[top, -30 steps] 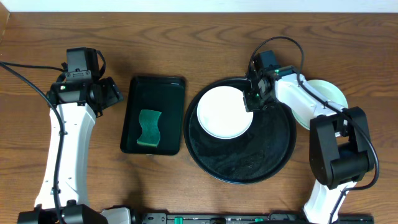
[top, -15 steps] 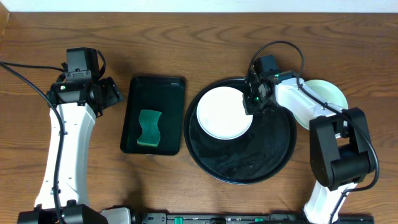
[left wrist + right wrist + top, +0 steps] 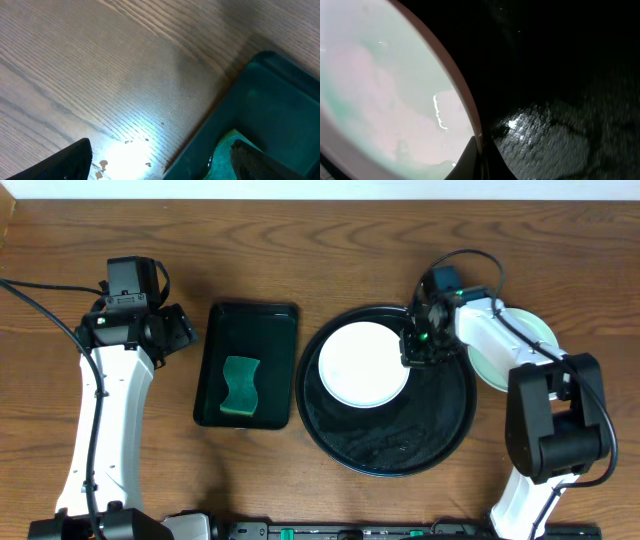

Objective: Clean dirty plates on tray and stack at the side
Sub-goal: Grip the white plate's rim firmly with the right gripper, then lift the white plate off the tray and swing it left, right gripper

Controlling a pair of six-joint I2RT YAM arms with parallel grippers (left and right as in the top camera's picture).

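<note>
A brown wooden table (image 3: pixel 300 240) with long, streaky grain fills almost the whole overhead view. Along the top edge of the frame runs a thin pale strip (image 3: pixel 320 188). In the left wrist view, bright light glares off the wood at lower left (image 3: pixel 125 152).

A green sponge (image 3: pixel 240 387) lies inside the rectangular dark green tray (image 3: pixel 255 309) on the wooden table (image 3: pixel 300 240).

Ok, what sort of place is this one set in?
Probably a lab tabletop staged for dishwashing: a wooden table, a white plate on a round black tray, and a green sponge in a small dark green tray.
</note>
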